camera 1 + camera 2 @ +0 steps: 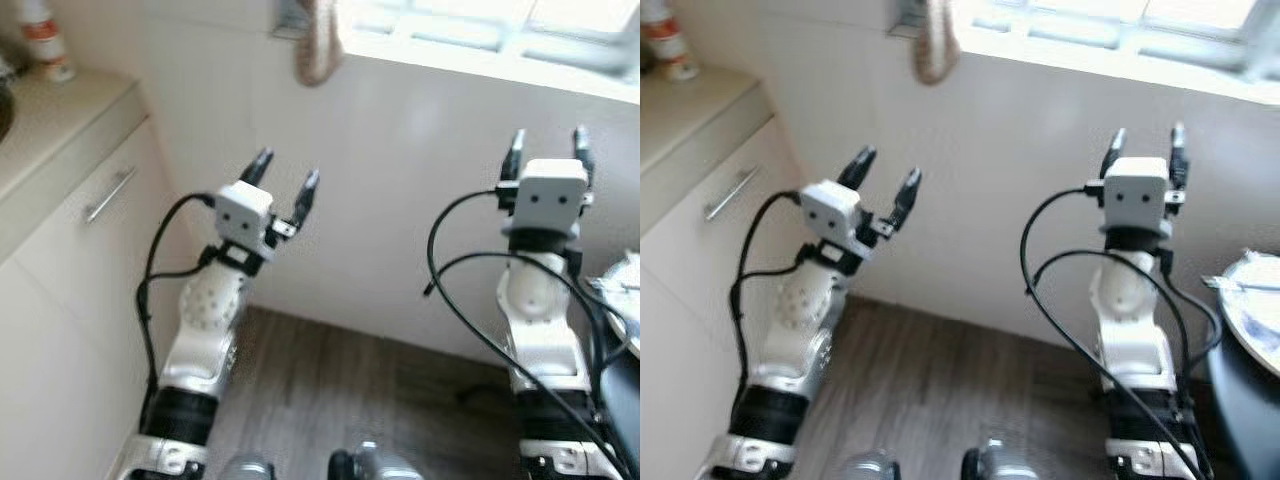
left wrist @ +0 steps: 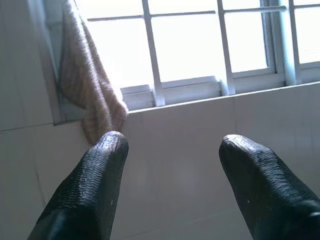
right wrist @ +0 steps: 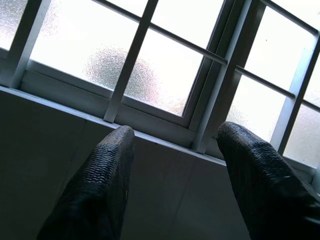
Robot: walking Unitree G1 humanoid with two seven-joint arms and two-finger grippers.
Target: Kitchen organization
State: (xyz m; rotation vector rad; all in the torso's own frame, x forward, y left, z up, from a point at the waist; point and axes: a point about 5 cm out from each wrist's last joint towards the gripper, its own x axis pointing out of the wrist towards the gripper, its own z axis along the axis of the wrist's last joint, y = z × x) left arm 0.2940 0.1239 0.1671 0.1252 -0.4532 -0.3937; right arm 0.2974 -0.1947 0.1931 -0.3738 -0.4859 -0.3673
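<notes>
Nothing is in hand here, so I'd call this the in-between bit of the kitchen tidy-up: the robot is facing a white tiled wall [image 1: 400, 200] under a frosted window [image 3: 150, 65], not a work surface. The things worth organizing sit at the margins. A round pale plate with a utensil on it [image 1: 1255, 300] rests on a dark surface at the right edge, and a white bottle with a red label [image 1: 45, 45] stands at the back of the beige tabletop [image 1: 60, 120] on the left, above a cream cabinet drawer with a metal bar handle [image 1: 108, 195]. A beige knitted cloth [image 1: 318, 40] hangs from the wall by the window.

Next move probably calls for turning toward either the plate or the tabletop before any reaching makes sense.

Both arms are raised, forearms up, wrists pointing at the wall. The left pincer [image 1: 285, 185] is spread wide and empty, tilted a little rightward. The right pincer [image 1: 548, 150] points straight up, also spread and empty.
</notes>
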